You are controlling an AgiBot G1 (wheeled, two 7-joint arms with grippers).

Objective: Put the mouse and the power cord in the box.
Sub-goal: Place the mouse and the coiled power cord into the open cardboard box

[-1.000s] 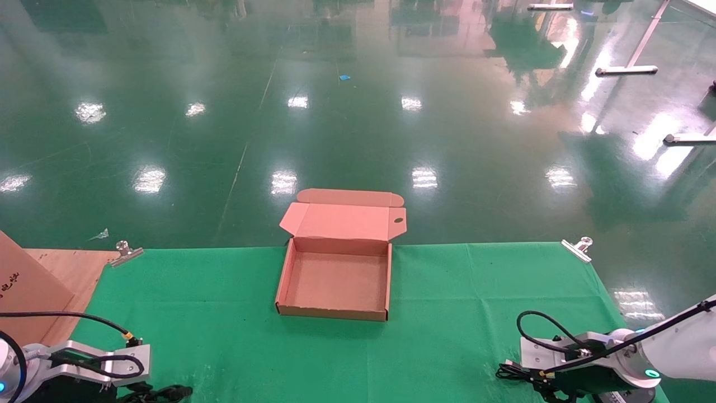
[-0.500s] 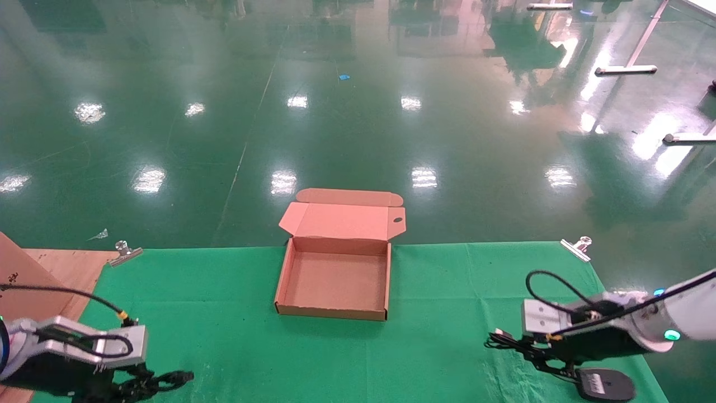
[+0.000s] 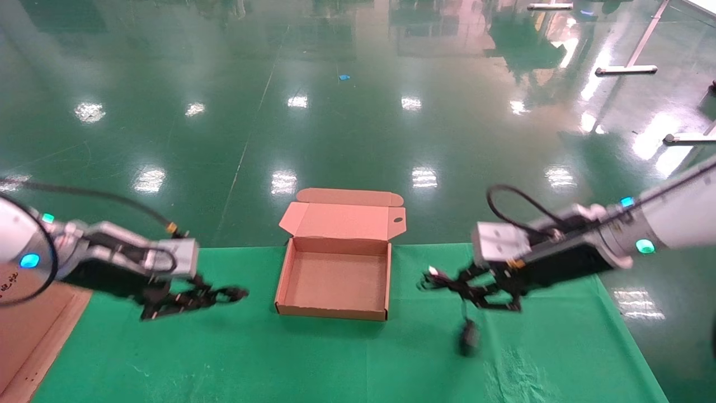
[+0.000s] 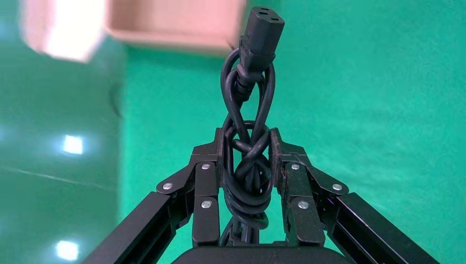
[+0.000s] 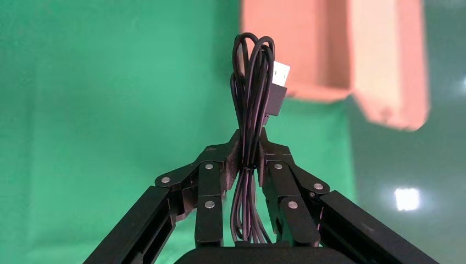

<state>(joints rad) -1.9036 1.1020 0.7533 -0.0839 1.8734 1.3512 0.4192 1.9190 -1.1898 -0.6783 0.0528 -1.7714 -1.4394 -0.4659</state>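
Carrying both loads above the counter (image 3: 347, 358) toward the box (image 3: 335, 280): left end effector (image 3: 218, 295) clamped on the power cord (image 4: 248, 137), right end effector (image 3: 447, 282) pinching the bundled cable of the mouse (image 3: 469, 336), which is dangling below; lowering over the open tray likely coming next.

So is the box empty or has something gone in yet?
Empty: the box lies open, its bare floor showing; power cord and mouse are outside it.

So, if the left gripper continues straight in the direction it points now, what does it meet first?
Probably the box: the left gripper, shut on the power cord, points at its left wall. Depth is unclear; it might pass above.
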